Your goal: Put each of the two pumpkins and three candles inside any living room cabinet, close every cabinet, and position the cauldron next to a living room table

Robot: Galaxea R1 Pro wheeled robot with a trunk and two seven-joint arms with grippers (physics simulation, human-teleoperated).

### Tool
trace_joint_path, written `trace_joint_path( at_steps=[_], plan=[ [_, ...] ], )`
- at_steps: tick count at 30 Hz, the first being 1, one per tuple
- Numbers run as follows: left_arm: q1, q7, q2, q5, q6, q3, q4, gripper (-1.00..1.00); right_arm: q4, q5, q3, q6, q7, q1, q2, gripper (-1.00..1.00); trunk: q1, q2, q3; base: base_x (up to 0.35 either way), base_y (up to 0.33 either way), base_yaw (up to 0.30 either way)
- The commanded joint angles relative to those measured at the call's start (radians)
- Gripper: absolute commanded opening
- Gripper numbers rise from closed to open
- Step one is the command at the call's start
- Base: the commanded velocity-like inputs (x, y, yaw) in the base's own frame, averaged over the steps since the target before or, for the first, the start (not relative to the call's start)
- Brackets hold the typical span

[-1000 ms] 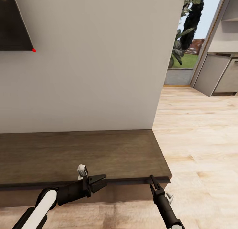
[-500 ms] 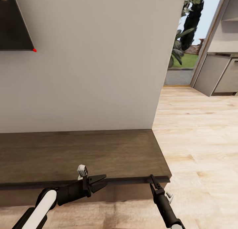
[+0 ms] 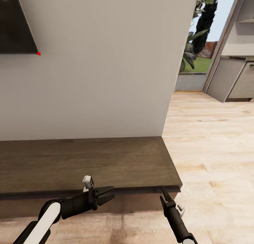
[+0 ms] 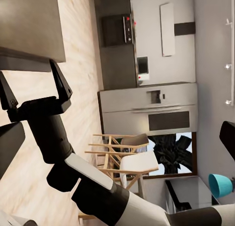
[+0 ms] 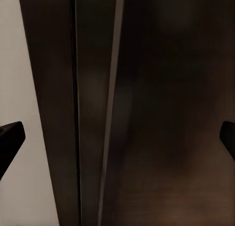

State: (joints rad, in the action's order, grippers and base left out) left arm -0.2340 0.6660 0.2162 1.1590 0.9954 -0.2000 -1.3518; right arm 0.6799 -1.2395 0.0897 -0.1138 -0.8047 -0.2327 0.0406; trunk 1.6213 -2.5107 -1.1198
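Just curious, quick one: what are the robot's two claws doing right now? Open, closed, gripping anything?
Left gripper: open, holding nothing.
Right gripper: open and empty, its fingers right at the front edge of the cabinet.

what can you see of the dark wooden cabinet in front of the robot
The cabinet is a long, low unit of dark-brown wood with a visible grain, standing against the pale wall on the light wood floor. Its flat top is bare and ends near the wall's corner. The front below the top edge looks flush, with no drawer seen pulled out. The right gripper, open, sits at the front edge near that end, though contact cannot be told; the right wrist view shows dark panels and a seam close up. The left gripper hovers before the front.
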Motion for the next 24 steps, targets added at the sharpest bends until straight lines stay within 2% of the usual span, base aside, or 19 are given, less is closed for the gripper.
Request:
trace_joint_path(
  at_steps=[1, 24],
  plan=[
    [-0.001, 0.003, 0.000, 0.001, 0.003, -0.001, 0.000, 1.00, 0.000, -0.008, 0.003, -0.010, -0.004, 0.000, 0.001, 1.00, 0.000, 0.000, -0.001, 0.064, 0.000, 0.000],
    [-0.001, 0.003, 0.000, 0.001, 0.003, -0.001, 0.000, 1.00, 0.000, -0.006, -0.002, -0.008, -0.004, 0.000, 0.001, 1.00, 0.000, 0.000, -0.001, 0.013, 0.000, 0.000]
  ],
)
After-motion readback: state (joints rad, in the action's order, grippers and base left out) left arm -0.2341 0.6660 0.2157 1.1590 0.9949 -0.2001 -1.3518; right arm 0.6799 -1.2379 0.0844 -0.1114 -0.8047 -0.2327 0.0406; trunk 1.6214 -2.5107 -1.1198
